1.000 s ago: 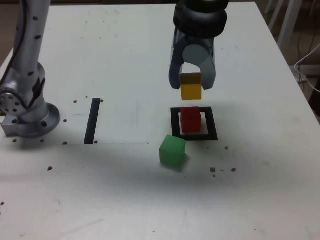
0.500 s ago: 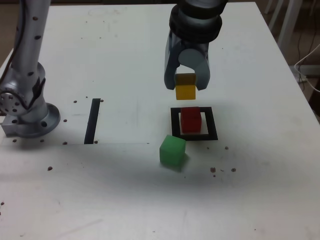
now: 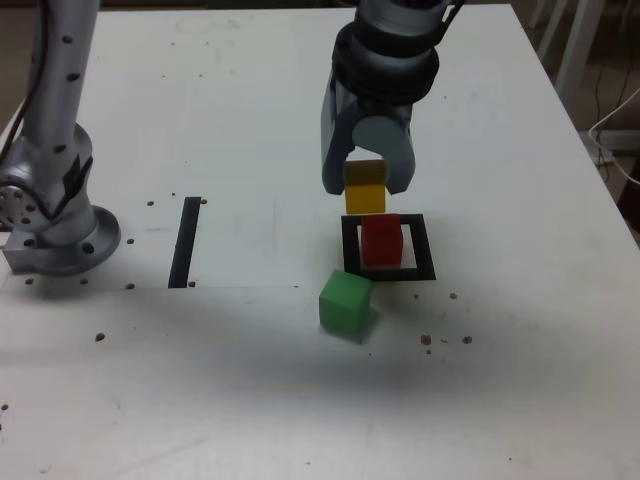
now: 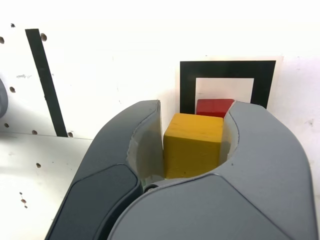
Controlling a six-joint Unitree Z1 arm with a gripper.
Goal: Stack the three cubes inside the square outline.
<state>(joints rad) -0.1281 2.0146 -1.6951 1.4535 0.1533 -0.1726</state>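
The end effector has dropped and slid toward the exterior view's left over the last second, and the yellow cube clamped between its jaws now hangs just above and slightly left of the red cube, where a moment ago there was a clear gap of worktop showing between them. That reads as the approach to placing the second block, though the yellow cube isn't squarely over the red one yet. From the wrist view, the jaws are pinched tight on two opposite faces of the yellow cube, with the red cube peeking out just beyond it, sitting inside the square outline. The red cube is the anchor here: it rests in the square outline, the yellow hovers over its near-left edge, and the green cube waits on the worktop just outside the outline's front-left corner, untouched.
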